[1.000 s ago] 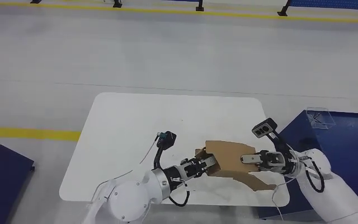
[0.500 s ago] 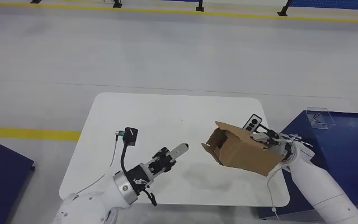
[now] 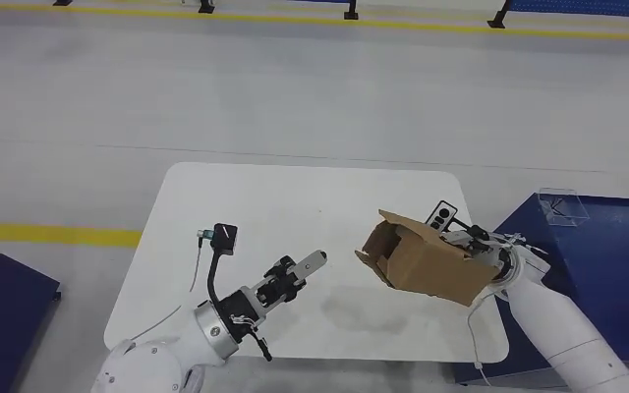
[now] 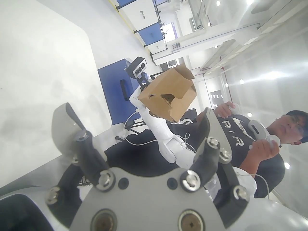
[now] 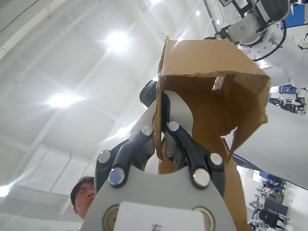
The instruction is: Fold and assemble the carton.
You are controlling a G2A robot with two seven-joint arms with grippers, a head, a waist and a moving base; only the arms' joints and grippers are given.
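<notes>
Brown corrugated cardboard carton (image 3: pixel 428 263): raised off the white round-cornered table (image 3: pixel 295 196), over its right side, squared up into a box-shaped tube, tilted.

Right gripper (image 5: pixel 161 111): clamped tight on one side wall near the carton's rear end, one finger inside, one outside.

Left gripper (image 4: pixel 137 110): spread wide, nothing between the fingers, high over the table's front middle, well apart from the carton.

Key relation: long axis of the carton lying roughly along the line between the two grippers. Part-open end with loose flaps turned toward the left gripper, itself aimed at that end.

Judged next: tucking of the near-end flaps, a job for the free left arm, the nearer one to that end.

Risk noted: grip on a single thin wall only, so possible swivel or tear under a push.
</notes>
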